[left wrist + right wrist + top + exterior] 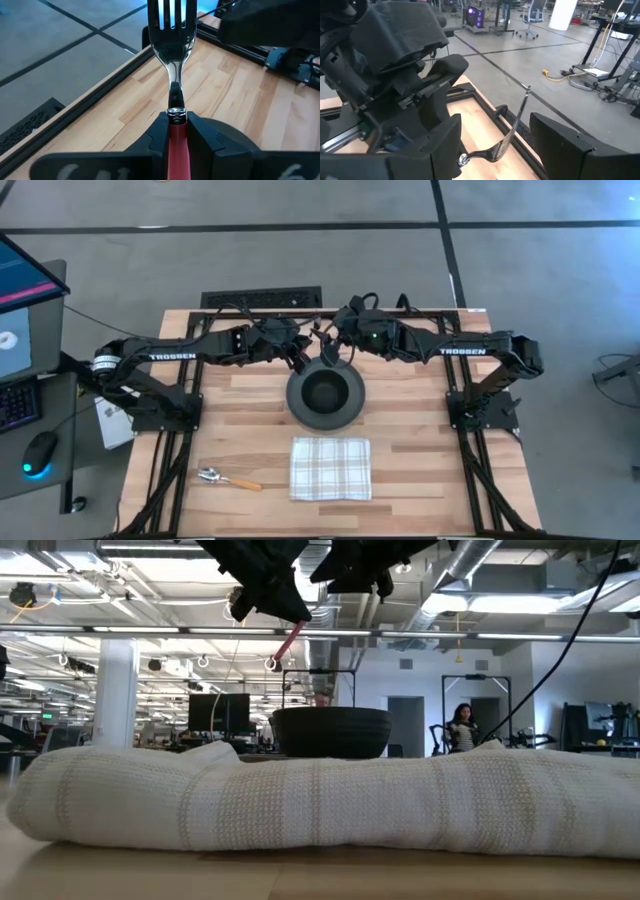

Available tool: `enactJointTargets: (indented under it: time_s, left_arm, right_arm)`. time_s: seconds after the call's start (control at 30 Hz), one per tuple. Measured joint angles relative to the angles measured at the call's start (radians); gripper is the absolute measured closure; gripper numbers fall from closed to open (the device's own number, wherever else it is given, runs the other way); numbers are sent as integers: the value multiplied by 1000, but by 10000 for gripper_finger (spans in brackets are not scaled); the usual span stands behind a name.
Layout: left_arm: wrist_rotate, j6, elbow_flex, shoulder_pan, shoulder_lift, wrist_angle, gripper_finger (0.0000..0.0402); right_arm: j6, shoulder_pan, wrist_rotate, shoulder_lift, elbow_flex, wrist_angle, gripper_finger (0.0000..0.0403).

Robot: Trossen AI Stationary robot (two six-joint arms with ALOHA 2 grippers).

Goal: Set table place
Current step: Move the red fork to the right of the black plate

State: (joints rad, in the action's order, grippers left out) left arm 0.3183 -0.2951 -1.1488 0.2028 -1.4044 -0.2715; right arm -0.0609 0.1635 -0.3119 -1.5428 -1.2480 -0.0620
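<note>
My left gripper [298, 356] is above the table's [420, 480] far middle, shut on the pink-handled fork [171, 60], whose tines point away from the fingers. My right gripper [507, 145] faces it, open; its fingers stand on either side of the fork's metal head [512, 131], and I cannot tell if they touch it. The black bowl [325, 390] sits in the dark grey plate [296, 408]. The checked napkin [330, 468] lies folded near the front edge. The orange-handled spoon [228, 478] lies to its left. My left gripper pinches the fork's pink handle [176, 135] between its two fingers, right behind the metal collar. The fingers lie across the fork, whose head sticks up from them. The fork is lifted clear of the table; part of the handle [291, 642] slants below the gripper.
The black rail frame [190, 405] runs along the table's sides and far edge. A monitor, keyboard and mouse [38, 450] stand left of the table. A person [462, 728] stands far off in the room.
</note>
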Motion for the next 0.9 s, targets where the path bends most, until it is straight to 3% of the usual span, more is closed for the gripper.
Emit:
enactJointTargets:
  time_s: [0.2, 0.6, 0.9]
  left_arm:
    - [0, 3, 0, 0, 0, -1, 372]
    - [-7, 20, 0, -1, 0, -4, 372]
    - [2, 39, 0, -13, 0, -4, 372]
  right_arm:
    - [0, 0, 0, 0, 0, 0, 153]
    - [0, 1, 24, 1, 0, -1, 301]
    - [0, 1, 46, 2, 0, 1, 341]
